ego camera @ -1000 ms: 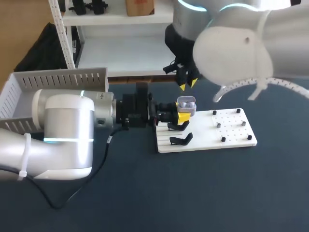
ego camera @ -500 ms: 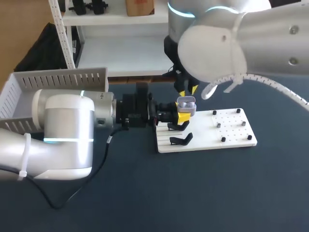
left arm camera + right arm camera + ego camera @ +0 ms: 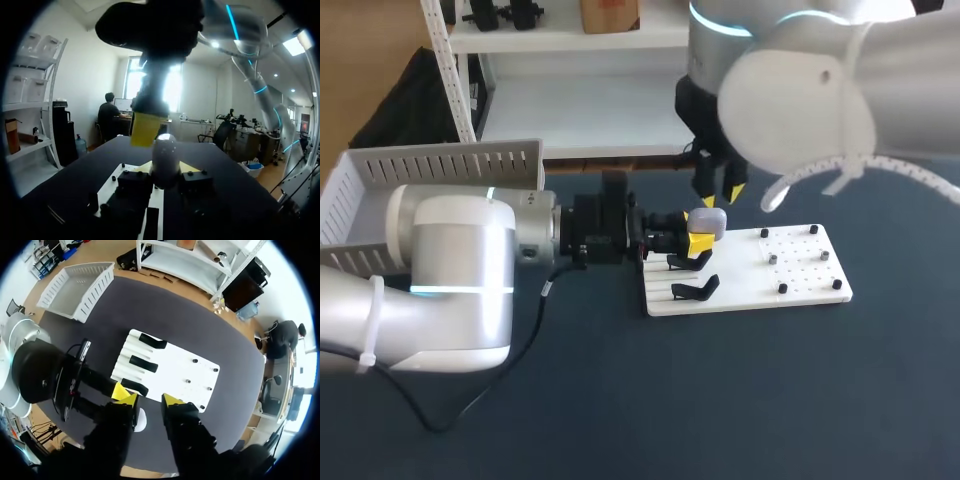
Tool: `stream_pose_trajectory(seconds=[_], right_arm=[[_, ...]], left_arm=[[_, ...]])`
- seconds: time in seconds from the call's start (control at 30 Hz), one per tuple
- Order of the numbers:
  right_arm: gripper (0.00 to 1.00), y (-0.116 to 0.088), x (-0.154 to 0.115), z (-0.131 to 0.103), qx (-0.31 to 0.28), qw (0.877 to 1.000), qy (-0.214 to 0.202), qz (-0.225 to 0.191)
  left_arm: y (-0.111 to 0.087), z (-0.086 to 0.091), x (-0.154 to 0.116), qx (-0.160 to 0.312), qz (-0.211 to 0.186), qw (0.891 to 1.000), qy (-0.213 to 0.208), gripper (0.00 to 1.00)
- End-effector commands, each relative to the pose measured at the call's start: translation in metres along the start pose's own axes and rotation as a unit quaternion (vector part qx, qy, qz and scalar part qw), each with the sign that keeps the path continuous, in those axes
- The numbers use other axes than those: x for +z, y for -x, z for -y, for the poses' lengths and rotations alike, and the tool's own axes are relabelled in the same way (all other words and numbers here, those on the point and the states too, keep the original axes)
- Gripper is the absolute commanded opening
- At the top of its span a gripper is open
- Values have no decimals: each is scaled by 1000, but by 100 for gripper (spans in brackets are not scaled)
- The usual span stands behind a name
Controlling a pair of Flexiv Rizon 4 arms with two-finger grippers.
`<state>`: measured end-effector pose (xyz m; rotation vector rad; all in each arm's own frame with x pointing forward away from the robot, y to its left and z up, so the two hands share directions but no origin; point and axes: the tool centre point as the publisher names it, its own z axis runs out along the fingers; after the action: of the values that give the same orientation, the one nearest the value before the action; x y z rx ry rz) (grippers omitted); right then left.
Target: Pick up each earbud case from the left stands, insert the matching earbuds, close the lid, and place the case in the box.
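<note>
My left gripper [image 3: 698,234] reaches in level from the left and is shut on a grey-white earbud case [image 3: 706,221], whose lid is down. It holds the case just above the left end of the white board [image 3: 810,290]. In the left wrist view the case [image 3: 165,156] stands upright between my fingers. My right gripper [image 3: 721,198] hangs just above and behind the case, open with nothing between its yellow tips. In the right wrist view my right gripper [image 3: 149,398] looks down, and the case [image 3: 139,420] shows pale under its left finger. One right fingertip [image 3: 147,128] shows right above the case.
Three black stands [image 3: 692,276] sit on the board's left half. Several small dark pegs [image 3: 773,258] stud its right half. The white slatted box [image 3: 380,195] stands at the far left, behind my left arm. The dark tabletop is bare in front of the board.
The case's lid, open a second ago, is now down. My right gripper came down onto it, then rose and shifted a little right. The left arm has kept still.
</note>
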<state>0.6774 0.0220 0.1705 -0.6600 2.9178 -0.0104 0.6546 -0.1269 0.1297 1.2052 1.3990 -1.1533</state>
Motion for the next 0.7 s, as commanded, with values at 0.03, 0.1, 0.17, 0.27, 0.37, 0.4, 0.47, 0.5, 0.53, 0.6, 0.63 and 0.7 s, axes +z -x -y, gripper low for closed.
stream_pose_trajectory(seconds=[0.03, 0.1, 0.17, 0.27, 0.37, 0.4, 0.47, 0.5, 0.53, 0.6, 0.63, 0.7], right_arm=[[29, -13, -15, -1, 8, 999, 2, 38], [30, -18, -30, 1, 14, 998, 6, 56], [31, -24, -39, 1, 16, 998, 8, 65], [35, -36, -49, 4, 14, 997, 15, 74], [44, -48, -55, 7, 12, 996, 33, 83], [63, -53, -57, 8, 10, 996, 37, 86], [100, -61, -58, 10, 9, 995, 42, 89], [100, -65, -57, 12, 8, 995, 45, 90], [100, -70, -56, 12, 7, 995, 46, 89], [100, -76, -51, 13, 4, 995, 56, 84], [100, -77, -49, 13, 7, 995, 60, 83], [100, -84, -44, 13, 10, 994, 78, 80]], left_arm=[[0, 0, 0, 0, 1, 1000, 2, 0], [0, 0, 0, 0, 1, 1000, 2, 0], [0, 0, 0, 0, 1, 1000, 2, 0], [0, 0, 0, 0, 1, 1000, 2, 0], [6, -4, -13, 12, -3, 1000, 8, 0], [7, -5, -17, 15, -6, 1000, 11, 0], [10, -8, -25, 19, -1, 1000, 13, 0], [12, -10, -31, 23, -3, 1000, 20, 0], [13, -12, -37, 27, -8, 999, 23, 0], [16, -18, -50, 29, 3, 999, 30, 0], [18, -19, -55, 33, 3, 999, 32, 0], [23, -26, -73, 43, 2, 998, 39, 0]])
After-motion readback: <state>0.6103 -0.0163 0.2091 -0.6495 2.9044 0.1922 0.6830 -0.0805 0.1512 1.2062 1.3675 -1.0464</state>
